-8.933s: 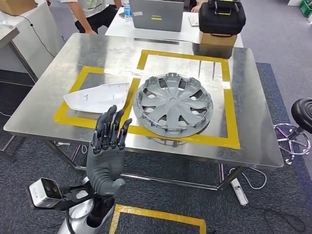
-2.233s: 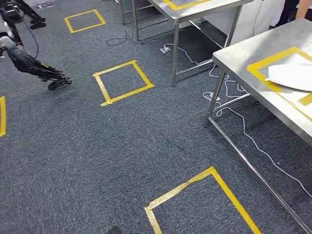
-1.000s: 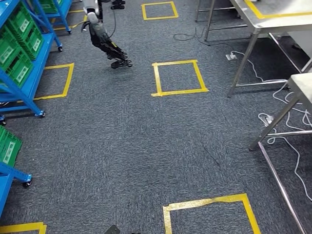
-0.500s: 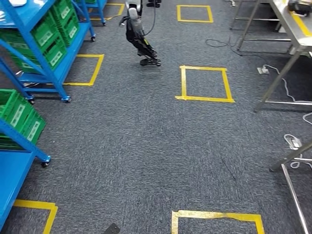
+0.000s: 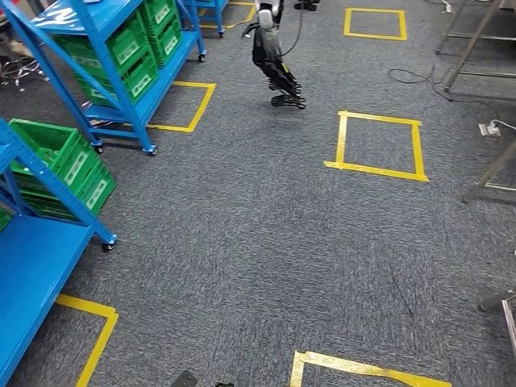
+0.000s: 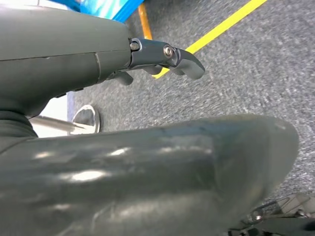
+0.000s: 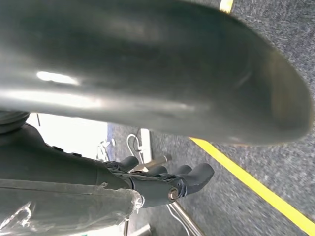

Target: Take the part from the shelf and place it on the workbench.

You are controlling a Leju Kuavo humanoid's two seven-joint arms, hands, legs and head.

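Blue wheeled shelves (image 5: 125, 90) stand to the left in the head view, with green bins (image 5: 68, 159) on their decks. A nearer shelf's bare blue deck (image 5: 33, 270) fills the lower left corner. My left hand (image 6: 148, 167) hangs over the carpet, its thick thumb across the left wrist view and its fingers (image 6: 167, 53) stretched out, holding nothing. My right hand (image 7: 148, 73) hangs the same way, with its dark fingers (image 7: 185, 181) extended and nothing in them.
Grey carpet carries yellow tape squares (image 5: 377, 145), one by the shelf (image 5: 182, 105) and one near my feet (image 5: 365, 367). A dark legged machine (image 5: 276, 60) with a cable stands at the far middle. Metal table legs (image 5: 487, 173) and a power strip (image 5: 489, 127) are on the right.
The camera has swung left, away from the workbench with the hubcap. The shelves have come further into the picture and the tables have slid off to the right.
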